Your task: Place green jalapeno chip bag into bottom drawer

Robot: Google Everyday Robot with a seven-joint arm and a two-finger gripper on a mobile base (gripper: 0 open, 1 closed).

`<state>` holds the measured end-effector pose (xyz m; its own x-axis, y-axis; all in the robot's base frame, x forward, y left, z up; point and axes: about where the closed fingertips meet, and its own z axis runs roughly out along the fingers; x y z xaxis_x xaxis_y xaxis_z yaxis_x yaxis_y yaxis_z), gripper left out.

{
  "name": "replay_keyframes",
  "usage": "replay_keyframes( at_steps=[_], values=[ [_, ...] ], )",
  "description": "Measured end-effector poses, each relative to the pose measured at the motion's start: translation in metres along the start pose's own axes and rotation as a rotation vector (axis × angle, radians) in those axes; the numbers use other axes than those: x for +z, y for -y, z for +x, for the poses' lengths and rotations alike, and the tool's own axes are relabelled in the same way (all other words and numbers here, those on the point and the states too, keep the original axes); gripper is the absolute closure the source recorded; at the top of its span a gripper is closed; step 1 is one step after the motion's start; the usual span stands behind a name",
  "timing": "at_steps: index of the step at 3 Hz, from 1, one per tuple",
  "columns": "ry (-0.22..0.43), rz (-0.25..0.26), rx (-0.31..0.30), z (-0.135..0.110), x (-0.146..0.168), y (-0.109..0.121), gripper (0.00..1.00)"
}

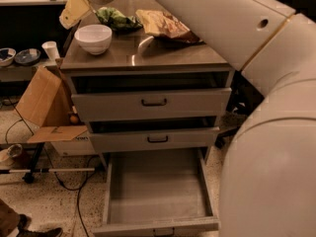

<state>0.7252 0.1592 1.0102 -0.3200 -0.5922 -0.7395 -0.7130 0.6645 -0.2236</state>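
Observation:
The green jalapeno chip bag (116,19) lies crumpled on the steel cabinet top (163,53), at the back, between the white bowl (93,37) and a larger tan-and-brown chip bag (163,24). The gripper (75,10) hangs at the top left, just left of the green bag and above the bowl; one pale yellow finger shows. The bottom drawer (155,189) is pulled wide open at floor level, with a plain grey inside and nothing in it. My white arm fills the right side.
The top drawer (153,102) and middle drawer (155,138) stand slightly ajar. A cardboard box (42,100) leans at the cabinet's left. Cables and a pole lie on the floor at left. A cup and small bowls sit on a shelf at far left.

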Motion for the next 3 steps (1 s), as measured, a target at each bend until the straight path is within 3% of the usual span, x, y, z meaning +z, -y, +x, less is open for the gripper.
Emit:
replay_keyframes(
  at_steps=[1, 3],
  values=[
    [-0.031, 0.055, 0.008, 0.007, 0.015, 0.02, 0.0],
    [-0.07, 0.13, 0.011, 0.008, 0.068, 0.097, 0.0]
  ],
)
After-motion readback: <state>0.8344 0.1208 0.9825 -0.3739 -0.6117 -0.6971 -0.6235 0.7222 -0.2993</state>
